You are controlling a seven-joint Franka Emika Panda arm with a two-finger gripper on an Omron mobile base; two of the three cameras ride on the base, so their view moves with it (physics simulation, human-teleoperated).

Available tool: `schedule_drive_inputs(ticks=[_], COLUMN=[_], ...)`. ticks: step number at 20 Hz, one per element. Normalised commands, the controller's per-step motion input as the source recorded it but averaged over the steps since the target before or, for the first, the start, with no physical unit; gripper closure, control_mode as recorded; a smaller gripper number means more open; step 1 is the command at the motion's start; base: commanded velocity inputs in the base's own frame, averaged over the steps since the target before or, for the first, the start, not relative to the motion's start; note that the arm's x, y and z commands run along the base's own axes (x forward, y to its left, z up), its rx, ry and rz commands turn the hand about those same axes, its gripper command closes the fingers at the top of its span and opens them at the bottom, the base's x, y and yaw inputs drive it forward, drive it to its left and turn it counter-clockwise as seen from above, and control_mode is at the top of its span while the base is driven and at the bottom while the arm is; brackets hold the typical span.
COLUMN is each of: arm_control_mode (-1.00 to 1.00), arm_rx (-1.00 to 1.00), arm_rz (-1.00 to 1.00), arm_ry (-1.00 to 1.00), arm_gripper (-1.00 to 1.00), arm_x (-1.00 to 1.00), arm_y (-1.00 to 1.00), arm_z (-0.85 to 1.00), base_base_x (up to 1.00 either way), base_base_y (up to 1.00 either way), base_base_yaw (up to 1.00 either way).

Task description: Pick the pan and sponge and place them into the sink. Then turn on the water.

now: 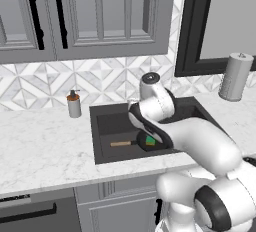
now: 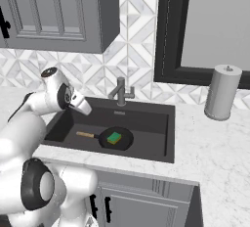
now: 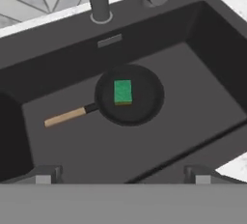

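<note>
One pan (image 3: pixel 129 95), one sponge (image 3: pixel 122 92)

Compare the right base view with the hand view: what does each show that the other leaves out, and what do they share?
Right base view alone: the paper towel roll on the counter, the dark window frame, the cabinet and the arm.

Hand view alone: the open gripper, its fingertips apart above the basin.

Both: the sink, the faucet with no stream under it, and the pan on the sink floor with the sponge lying in it, green side up.
</note>
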Motion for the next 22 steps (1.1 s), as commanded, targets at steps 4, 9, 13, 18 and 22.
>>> schedule_drive_inputs(ticks=[4, 9, 13, 18, 22], arm_control_mode=[-1.00, -1.00, -1.00, -1.00, -1.00], arm_rx=[0.09, 0.24, 0.39, 0.43, 0.44], arm_rz=[0.10, -0.07, -0.33, -0.42, -0.37], arm_ry=[-0.06, -0.09, -0.06, -0.04, 0.00], arm_gripper=[-1.00, -1.00, -1.00, -1.00, -1.00], arm_x=[-0.52, -0.18, -0.18, -0.03, 0.00], arm_y=[-0.28, -0.31, -0.32, -0.25, -0.21], arm_z=[0.25, 0.28, 0.31, 0.38, 0.39], base_base_x=[0.00, 0.00, 0.00, 0.00, 0.00], base_base_y=[0.00, 0.00, 0.00, 0.00, 0.00], base_base_yaw=[0.00, 0.00, 0.00, 0.00, 0.00])
